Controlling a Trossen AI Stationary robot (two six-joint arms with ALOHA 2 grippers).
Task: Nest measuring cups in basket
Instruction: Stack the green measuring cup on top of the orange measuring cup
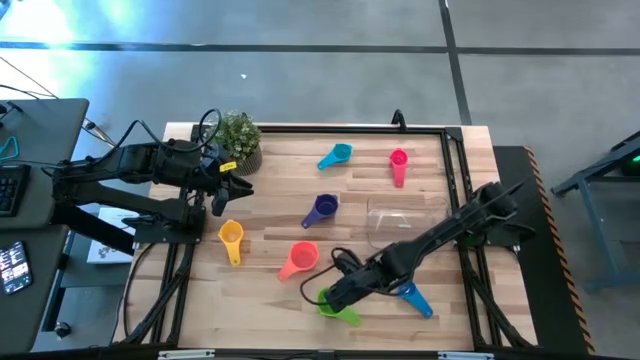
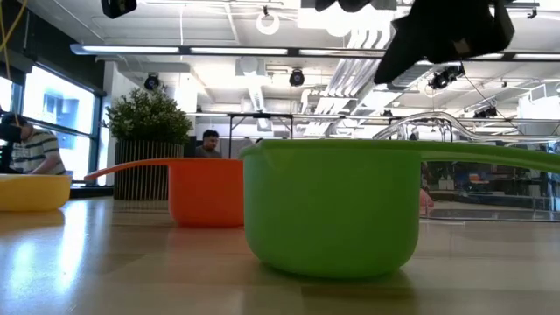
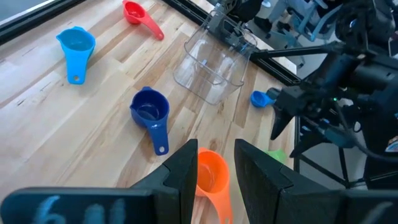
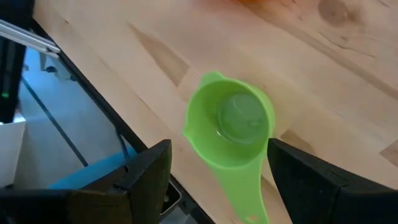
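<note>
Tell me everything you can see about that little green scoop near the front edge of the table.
The green measuring cup looks like glossy bright green plastic: a round bowl with a small pouring lip and a short flat handle. It sits upright and empty on the wooden table, close to the table's front edge, not far from the salmon cup. The right gripper hangs just above it, its dark fingers spread wide on either side of the bowl and handle. Nothing grips it; only the table touches it.
</note>
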